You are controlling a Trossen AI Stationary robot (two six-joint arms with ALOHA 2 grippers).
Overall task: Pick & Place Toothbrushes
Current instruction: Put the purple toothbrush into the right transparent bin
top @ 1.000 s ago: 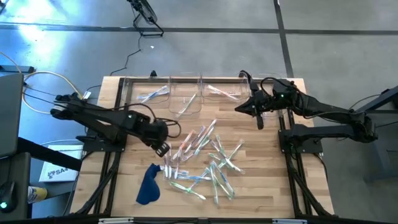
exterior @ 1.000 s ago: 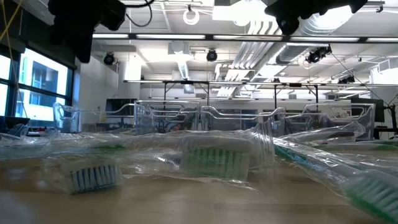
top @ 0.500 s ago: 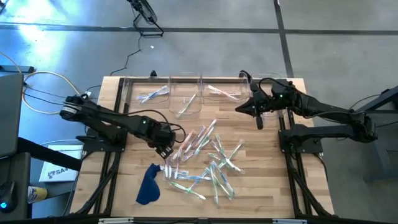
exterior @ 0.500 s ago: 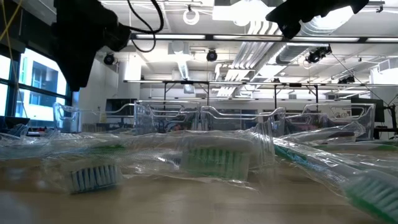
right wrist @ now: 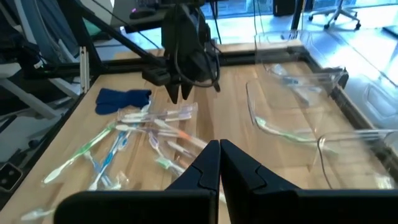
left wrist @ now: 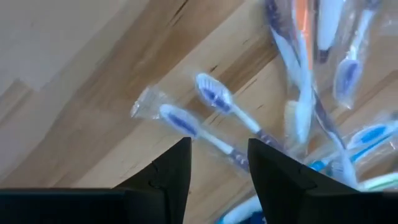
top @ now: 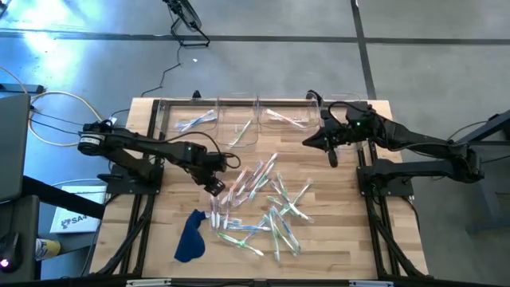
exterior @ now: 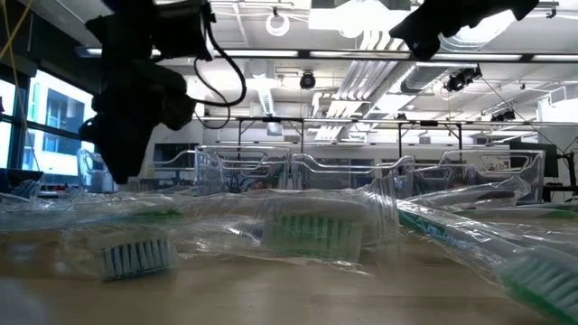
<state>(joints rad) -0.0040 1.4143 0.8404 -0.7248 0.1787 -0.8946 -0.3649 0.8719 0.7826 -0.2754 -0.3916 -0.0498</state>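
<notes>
- The left gripper (top: 215,186) hangs at the edge of the toothbrushes (top: 263,203) heaped mid-table, its jaws parted with nothing between them (a wrapped blue-bristled toothbrush (left wrist: 186,124) lies just beyond the fingertips).
- The right gripper (top: 307,140) waits beside the clear bins (top: 239,119), jaws pressed together, empty.

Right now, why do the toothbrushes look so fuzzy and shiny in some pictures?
In the low view the camera sits right against the toothbrushes, so their wrappers look huge and out of focus, shining under the ceiling lights. In the left wrist view the toothbrushes past the open left claw look smeared. In the high view glare brightens the floor.
</notes>
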